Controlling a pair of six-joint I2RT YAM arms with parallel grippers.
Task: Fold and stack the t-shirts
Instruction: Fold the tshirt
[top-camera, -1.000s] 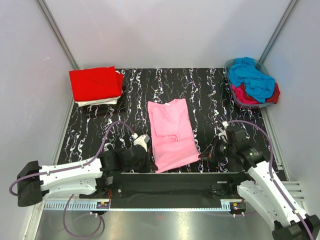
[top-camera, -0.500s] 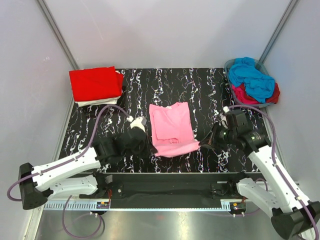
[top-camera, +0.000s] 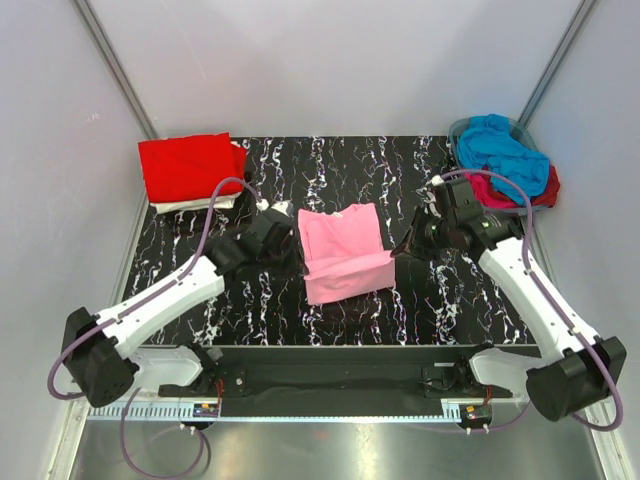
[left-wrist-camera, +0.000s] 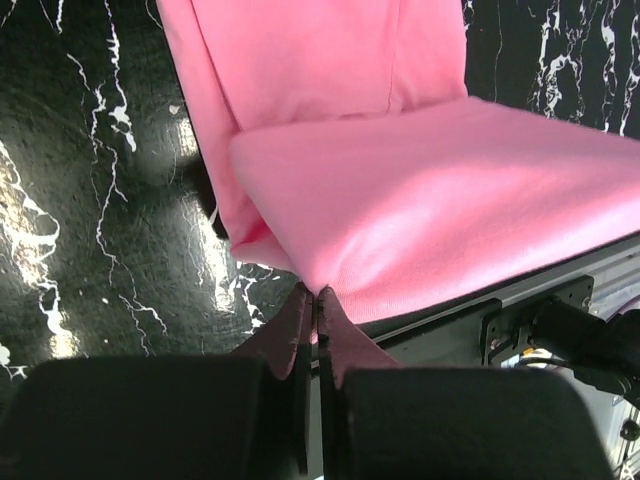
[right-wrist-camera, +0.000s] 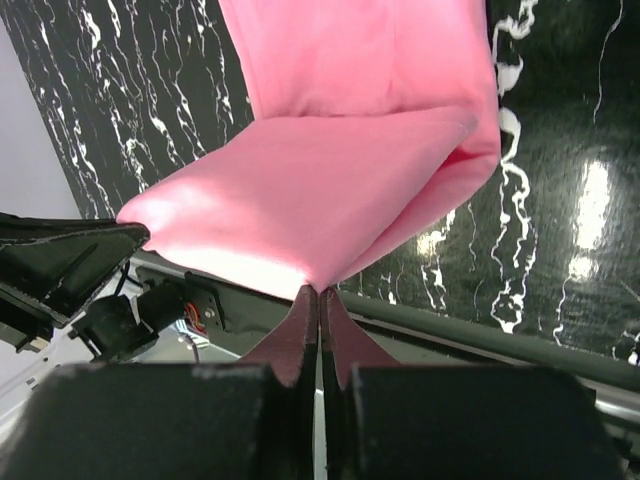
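Nearest me, both tools are pinched shut on the light pink soft-cloth t-shirt. The left tool clamps its near-left corner and the right tool its near-right corner. In the left wrist view the left tool has its jaws pressed flat together with pink cloth nipped between them, and the right tool shows the same in its own view. The shirt's near half hangs between the two tools, held up off the black, white-veined marble-look surface and doubled over its far half. That far half lies flat in the middle of the surface.

At the far left corner a red folded t-shirt sits on top of a white folded t-shirt, well apart from both tools. At the far right corner, just beyond the right arm, stands the grey-rimmed clear plastic basket. It holds a bright blue crumpled t-shirt heaped over a magenta t-shirt.

My count is two tools, one basket, one pink shirt in hand, two shirts in the stack, and two I can make out in the basket.
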